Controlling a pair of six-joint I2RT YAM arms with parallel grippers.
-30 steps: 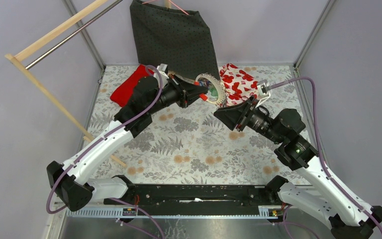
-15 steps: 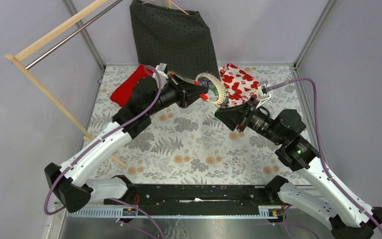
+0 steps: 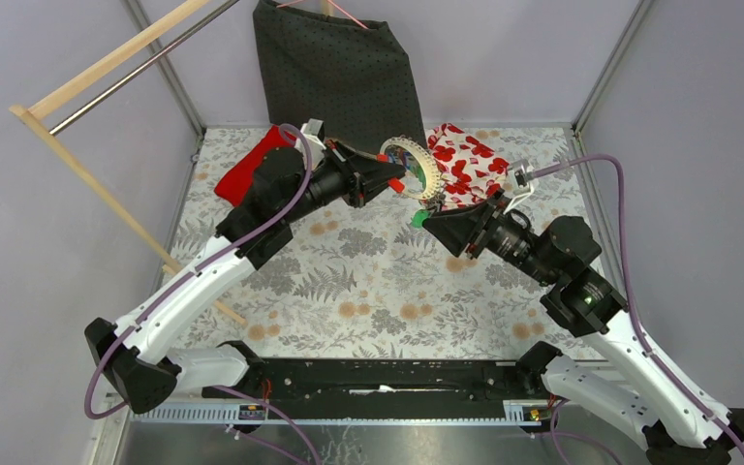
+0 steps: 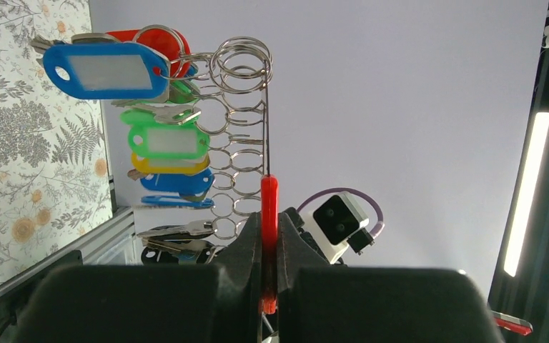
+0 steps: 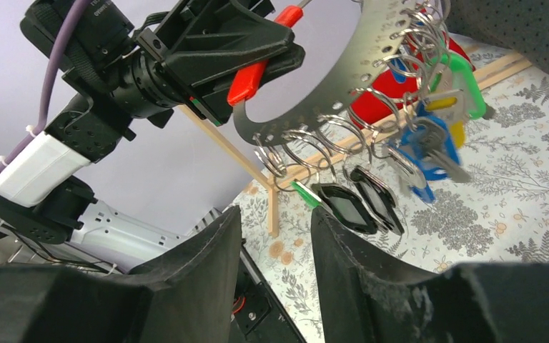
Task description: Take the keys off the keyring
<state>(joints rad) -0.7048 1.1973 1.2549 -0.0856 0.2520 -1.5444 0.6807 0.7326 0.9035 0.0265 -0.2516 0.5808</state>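
Right wrist: silvery perforated metal keyring (image 5: pixel 343 100) is clamped by the left gripper (image 5: pixel 257 70); right gripper (image 5: pixel 275 218) is held part-open near colourful plastic-tagged keys (image 5: pixel 423 148).

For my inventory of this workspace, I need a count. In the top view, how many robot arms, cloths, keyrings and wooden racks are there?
Robot arms: 2 (left arm, right arm)
Cloths: 3 (dark dotted cloth, red cloth, white cloth with red flowers)
Keyrings: 1 (keyring)
Wooden racks: 1 (wooden rack)
Total: 7
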